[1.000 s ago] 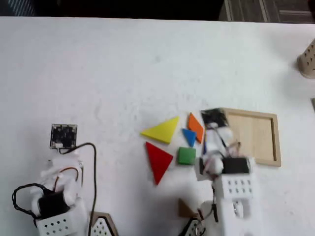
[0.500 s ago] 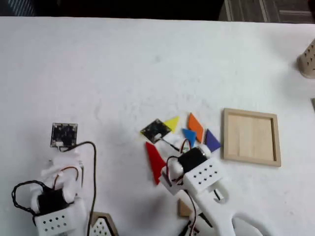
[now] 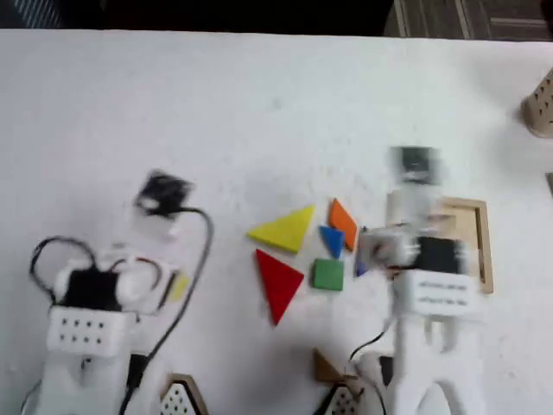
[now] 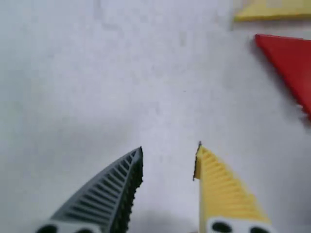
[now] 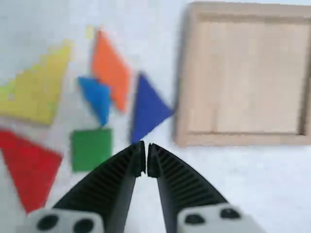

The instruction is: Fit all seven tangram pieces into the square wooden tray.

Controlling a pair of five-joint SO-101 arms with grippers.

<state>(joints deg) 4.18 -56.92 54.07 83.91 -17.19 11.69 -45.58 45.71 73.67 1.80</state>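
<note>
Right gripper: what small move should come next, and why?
Probably open the right gripper and lower onto the dark blue triangle: its jaws are shut on nothing, that piece lies just ahead, nearest the tray, which holds no pieces.

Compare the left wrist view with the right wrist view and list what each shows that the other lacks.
Left wrist view adds: the left gripper, open. Right wrist view adds: the right gripper, shut, plus the wooden tray, orange piece, light blue triangle, dark blue triangle and green square. Shared: the yellow triangle, red triangle and white table.
</note>
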